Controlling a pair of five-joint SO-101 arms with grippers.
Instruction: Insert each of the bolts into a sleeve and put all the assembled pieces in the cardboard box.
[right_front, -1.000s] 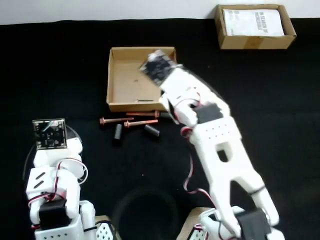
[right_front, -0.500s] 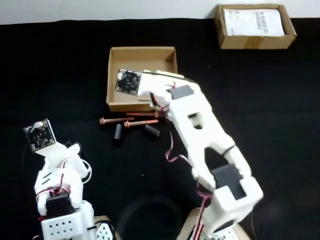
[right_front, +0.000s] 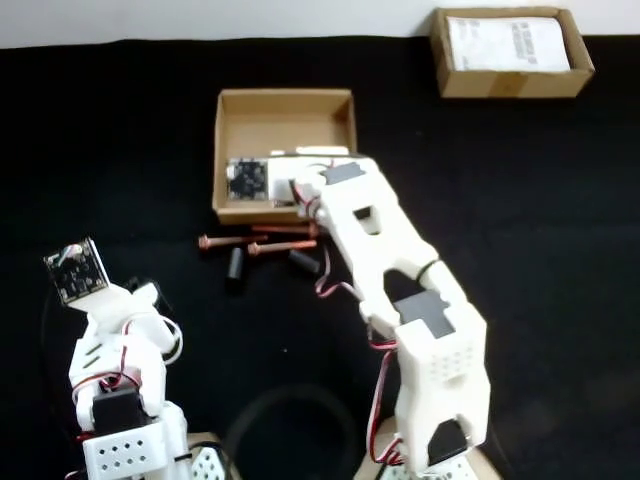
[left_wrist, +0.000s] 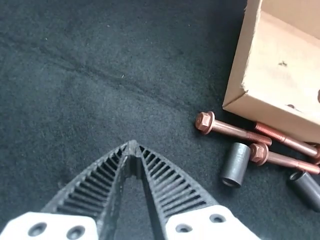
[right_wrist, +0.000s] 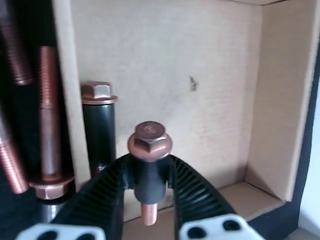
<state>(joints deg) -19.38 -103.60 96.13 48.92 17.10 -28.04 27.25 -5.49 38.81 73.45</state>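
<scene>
Sensibly, the right hand was clamped on the black sleeve, held over the cardboard box, a sound hold only while upright, since the stiff, smooth copper bolt seated in it would likely slide out if tipped.

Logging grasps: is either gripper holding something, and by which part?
The right gripper holds an assembled bolt by its black sleeve, over the cardboard box. The left gripper holds nothing.

White shells on my left arm and right arm, black servos, red-white wire loops, ribbed black left pincer.
</scene>
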